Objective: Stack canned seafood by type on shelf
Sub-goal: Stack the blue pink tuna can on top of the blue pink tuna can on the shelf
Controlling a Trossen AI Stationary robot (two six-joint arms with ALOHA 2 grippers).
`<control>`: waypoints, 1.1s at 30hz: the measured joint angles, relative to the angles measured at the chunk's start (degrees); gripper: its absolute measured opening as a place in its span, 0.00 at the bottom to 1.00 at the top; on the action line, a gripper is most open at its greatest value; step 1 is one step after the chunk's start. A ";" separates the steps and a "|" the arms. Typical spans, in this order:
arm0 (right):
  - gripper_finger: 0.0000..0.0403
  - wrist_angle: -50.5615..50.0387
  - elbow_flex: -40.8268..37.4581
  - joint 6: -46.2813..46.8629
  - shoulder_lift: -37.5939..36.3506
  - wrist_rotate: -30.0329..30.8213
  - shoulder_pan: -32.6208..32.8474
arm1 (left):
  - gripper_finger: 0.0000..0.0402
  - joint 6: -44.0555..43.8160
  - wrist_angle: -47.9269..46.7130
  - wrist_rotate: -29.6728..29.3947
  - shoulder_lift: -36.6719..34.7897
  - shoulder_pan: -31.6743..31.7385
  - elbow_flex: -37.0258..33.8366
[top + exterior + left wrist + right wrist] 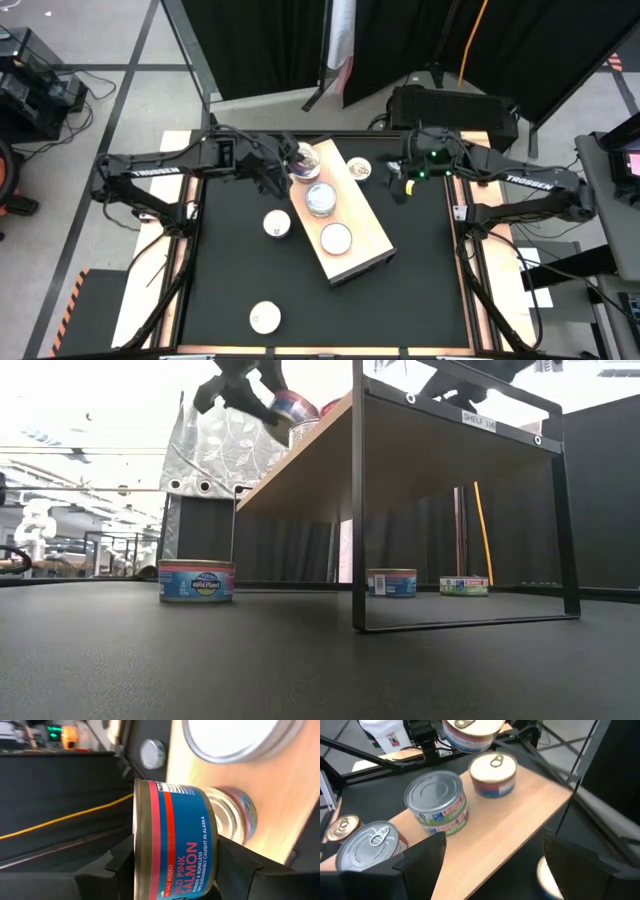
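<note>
The shelf (372, 232) is a pale wood board on a black metal frame and lies slantwise mid-table. My left gripper (285, 165) is shut on a blue-and-red salmon can (175, 840). It holds this can tilted just above another can (492, 775) at the shelf's far left end. Two stacked green-labelled cans (437, 802) and a red-labelled can (370, 845) also stand on the board. My right gripper (400, 185) hangs open off the shelf's far right side, holding nothing. My left gripper pinches the salmon can across its height, one finger (115, 865) on one flat end (136, 845) and the other finger (240, 862) on the opposite end, at the rim nearest the wrist. The fingers slant down from the table's left. The can is tilted; whether it touches the can below, I cannot tell.
Loose cans stand on the black table: one left of the shelf (277, 223), one near the front edge (265, 317), one beyond the shelf's far side (359, 167). The low view shows cans under and beside the shelf frame (197, 580), (391, 582), (464, 586).
</note>
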 joint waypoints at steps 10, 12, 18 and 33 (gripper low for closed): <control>0.81 4.65 -4.46 2.37 -2.22 -0.32 0.98 | 0.51 0.45 -0.49 0.05 2.92 1.29 0.00; 0.81 5.45 -4.43 2.36 -2.25 -0.33 0.98 | 0.51 0.44 -0.67 -0.04 3.98 1.71 0.00; 0.81 4.85 -4.44 2.29 -2.35 -0.33 0.98 | 0.51 0.49 -0.55 -1.26 5.51 1.69 0.00; 0.81 4.14 -4.44 0.99 -2.35 -0.37 0.98 | 0.51 0.45 2.53 -2.27 6.01 1.71 0.00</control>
